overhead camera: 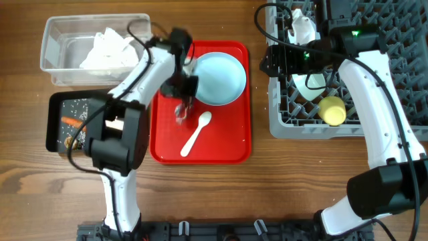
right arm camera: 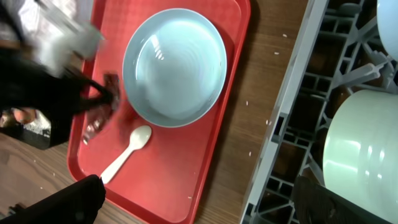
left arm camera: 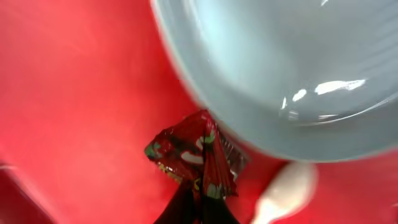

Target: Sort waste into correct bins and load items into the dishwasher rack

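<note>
Left tool (overhead camera: 182,106) clamped on snack wrapper (left arm camera: 198,155); plate (overhead camera: 221,79), spoon (overhead camera: 196,134) beside it, unloaded; right tool (overhead camera: 267,61) apart, at rack (overhead camera: 281,127) edge.

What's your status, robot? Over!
Left end effector shut on snack wrapper, over red tray. Right end effector open, empty, by rack edge. Plate and spoon close by wrapper.

A flat red tray (overhead camera: 231,137) with a raised rim and rounded corners lies at the centre of the overhead frame, long side running top to bottom, on a brown wooden table (overhead camera: 287,194) with visible grain. Its glossy surface fills the left of the left wrist view. A black rail (overhead camera: 221,233) lines the overhead frame's bottom edge
</note>
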Tool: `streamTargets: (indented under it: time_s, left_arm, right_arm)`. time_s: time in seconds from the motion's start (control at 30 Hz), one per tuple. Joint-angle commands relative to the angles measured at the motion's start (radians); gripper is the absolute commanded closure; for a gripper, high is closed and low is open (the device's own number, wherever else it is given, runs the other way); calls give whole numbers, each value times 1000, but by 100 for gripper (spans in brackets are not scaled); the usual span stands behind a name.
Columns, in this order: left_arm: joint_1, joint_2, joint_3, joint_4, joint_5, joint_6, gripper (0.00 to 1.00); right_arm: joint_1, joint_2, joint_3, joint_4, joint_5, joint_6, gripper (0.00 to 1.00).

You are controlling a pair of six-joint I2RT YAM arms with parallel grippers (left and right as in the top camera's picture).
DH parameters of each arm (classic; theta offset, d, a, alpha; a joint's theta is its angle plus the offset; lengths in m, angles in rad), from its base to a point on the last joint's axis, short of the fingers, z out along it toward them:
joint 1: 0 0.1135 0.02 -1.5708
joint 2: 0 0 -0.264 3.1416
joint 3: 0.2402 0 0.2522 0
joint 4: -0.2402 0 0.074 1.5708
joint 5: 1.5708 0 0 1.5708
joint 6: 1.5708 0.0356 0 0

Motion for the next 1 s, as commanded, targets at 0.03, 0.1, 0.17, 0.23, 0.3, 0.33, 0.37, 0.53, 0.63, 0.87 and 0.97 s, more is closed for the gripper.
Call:
streamTargets:
  time_s: [0.03,0.1,0.17,0.23,0.3,0.33,0.37,0.53,0.63,0.87,0.97]
  left_arm:
    - [37,-227,182,106,-113,-54,96]
    - [84,-263,182,200,-307,-80,96]
    - [141,-242,169,274,-412,-80,96]
    - [218,-176,140,377,-430,-80,96]
    - [272,-101,137,443,-428,-81,94]
    - [296,-61,137,466,-417,-81,80]
    - [313,-30,137,476,-394,-81,33]
    - [325,-23,144,493,-362,-80,0]
    - [304,-102,153,469,-343,-63,0]
    - [154,-256,153,207,-110,20,0]
    - [64,-248,152,47,-89,41,1]
  right_arm:
    - [-5,-26,16,6,11,-18,0]
    - [-5,-26,16,7,11,-20,0]
    - [-5,-26,16,18,11,-17,0]
    - [-5,-26,16,25,10,-17,0]
    - [-5,-26,16,25,11,-17,0]
    - [-5,-26,16,25,11,-17,0]
    - [-5,-26,16,25,11,-17,0]
    - [-5,-26,16,29,11,-17,0]
    - [-5,-26,16,34,11,-17,0]
    - [-5,-26,16,132,11,74,0]
    - [-5,-26,16,149,11,96,0]
